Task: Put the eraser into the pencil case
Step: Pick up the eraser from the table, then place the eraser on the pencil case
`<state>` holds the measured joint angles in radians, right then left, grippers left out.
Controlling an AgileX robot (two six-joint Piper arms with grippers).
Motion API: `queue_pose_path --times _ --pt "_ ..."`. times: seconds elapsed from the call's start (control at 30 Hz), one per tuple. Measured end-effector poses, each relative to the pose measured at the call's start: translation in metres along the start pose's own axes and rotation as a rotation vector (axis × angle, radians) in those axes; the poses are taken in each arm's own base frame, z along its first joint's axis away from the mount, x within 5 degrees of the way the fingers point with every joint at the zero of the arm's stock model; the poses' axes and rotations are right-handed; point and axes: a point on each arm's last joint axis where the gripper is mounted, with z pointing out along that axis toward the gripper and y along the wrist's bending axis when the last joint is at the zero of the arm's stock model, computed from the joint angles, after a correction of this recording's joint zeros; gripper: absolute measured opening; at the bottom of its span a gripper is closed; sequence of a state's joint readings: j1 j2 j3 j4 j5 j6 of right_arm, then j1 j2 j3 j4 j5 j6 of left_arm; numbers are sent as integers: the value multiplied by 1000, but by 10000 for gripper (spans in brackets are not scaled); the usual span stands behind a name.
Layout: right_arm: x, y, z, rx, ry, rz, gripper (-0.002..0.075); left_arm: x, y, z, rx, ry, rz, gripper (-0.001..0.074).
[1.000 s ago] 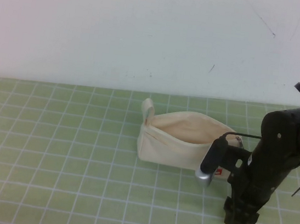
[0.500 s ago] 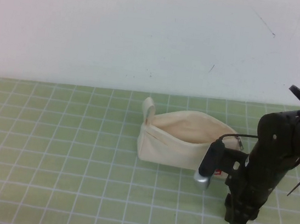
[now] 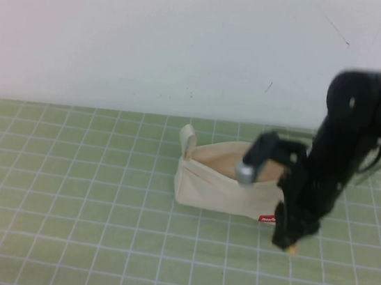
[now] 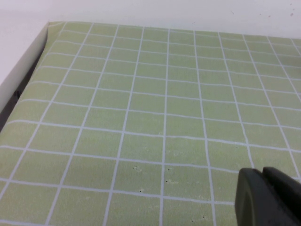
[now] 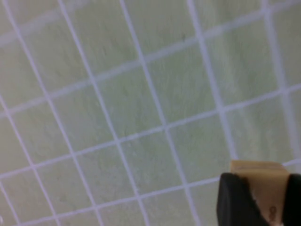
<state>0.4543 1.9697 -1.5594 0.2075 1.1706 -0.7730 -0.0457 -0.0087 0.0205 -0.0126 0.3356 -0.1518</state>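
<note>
1. Pale tan and small, the eraser (image 5: 259, 181) sits pinched between the dark jaws of the right gripper (image 3: 292, 246), with one end standing proud of the tips. In the high view only a speck of tan shows at the gripper's lower end. The narrow clamp on the block's sides is what keeps so small a thing from slipping while it is carried.

2. Below the jaws the right wrist view shows only bare green grid mat (image 5: 117, 94), so the eraser hangs in the air, clear of the surface.

3. Cream canvas, the pencil case (image 3: 224, 178) stands upright on the mat with its mouth gaping upward. It lies behind the jaws and to their left, near but apart. Its red label (image 3: 267, 219) is just beside the gripper. The loop tab (image 3: 188, 141) is at the far end of the pouch from the jaws.

4. Judging by this layout, the open mouth is the target. The jaws would need to rise above the rim and travel over the opening before letting go, since the fabric wall stands between them and the inside.

5. The left gripper (image 4: 268, 197) appears only as a dark edge in its own wrist view, over bare mat. Its jaws are closed. It appears parked, well away from the pouch.
</note>
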Motion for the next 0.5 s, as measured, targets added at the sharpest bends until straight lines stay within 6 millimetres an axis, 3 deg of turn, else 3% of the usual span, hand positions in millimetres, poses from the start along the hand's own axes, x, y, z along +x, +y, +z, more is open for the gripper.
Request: queue_pose_path --times 0.33,0.5 --pt "-41 -12 -77 214 -283 -43 193 0 0 0 0 0 0 -1" --pt "-51 -22 -71 250 -339 -35 193 0 0 0 0 0 0 -1"
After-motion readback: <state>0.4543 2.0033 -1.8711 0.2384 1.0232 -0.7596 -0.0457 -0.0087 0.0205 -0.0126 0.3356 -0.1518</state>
